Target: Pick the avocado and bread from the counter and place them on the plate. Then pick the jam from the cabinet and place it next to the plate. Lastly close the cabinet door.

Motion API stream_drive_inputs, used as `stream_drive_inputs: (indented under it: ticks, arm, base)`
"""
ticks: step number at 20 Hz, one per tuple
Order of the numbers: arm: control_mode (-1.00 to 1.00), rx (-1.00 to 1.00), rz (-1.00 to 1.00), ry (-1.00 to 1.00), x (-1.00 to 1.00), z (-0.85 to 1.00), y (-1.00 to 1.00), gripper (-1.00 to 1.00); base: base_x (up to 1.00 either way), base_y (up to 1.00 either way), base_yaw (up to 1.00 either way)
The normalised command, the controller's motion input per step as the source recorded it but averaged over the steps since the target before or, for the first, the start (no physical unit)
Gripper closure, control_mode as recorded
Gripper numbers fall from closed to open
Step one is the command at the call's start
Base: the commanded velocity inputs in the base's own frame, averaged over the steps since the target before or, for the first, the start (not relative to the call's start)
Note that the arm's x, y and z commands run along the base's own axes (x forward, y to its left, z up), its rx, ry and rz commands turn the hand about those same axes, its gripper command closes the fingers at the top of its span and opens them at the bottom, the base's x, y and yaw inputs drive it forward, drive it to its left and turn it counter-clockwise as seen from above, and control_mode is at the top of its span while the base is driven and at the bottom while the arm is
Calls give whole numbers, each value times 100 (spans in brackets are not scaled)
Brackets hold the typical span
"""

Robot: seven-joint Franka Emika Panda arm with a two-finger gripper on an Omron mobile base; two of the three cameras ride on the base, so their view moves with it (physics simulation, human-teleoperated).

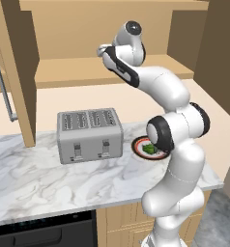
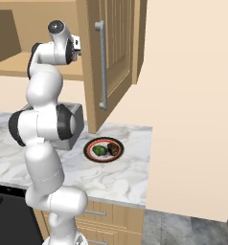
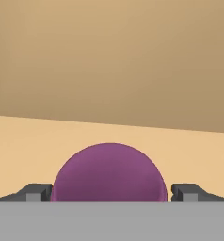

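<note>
Jam (image 3: 109,172) sits between wide-open gripper (image 3: 110,192) fingertips (image 3: 36,193) on cabinet shelf (image 3: 109,132); not gripped.

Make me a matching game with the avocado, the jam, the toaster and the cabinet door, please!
Things:
1. avocado
2. jam
3. toaster
4. cabinet door

Places or states:
A. swung open
B. on the counter, left of the plate in the left base view
C. on the plate beside the bread
D. on the cabinet shelf, between the open end effector's fingertips

Pairs: 1-C, 2-D, 3-B, 4-A
</note>
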Motion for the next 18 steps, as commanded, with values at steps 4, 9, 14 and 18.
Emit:
stream_drive_inputs:
  ticks: [4,9,14,18]
  arm:
    - [-100,0,0,1,18,-4,0,-100]
    - [-100,0,0,0,6,0,0,100]
    - [-100,0,-1,0,-6,-1,0,100]
    - [-100,0,-4,0,-37,-2,0,100]
  base:
    - [0,0,0]
    - [0,0,0]
    - [0,0,0]
    - [0,0,0]
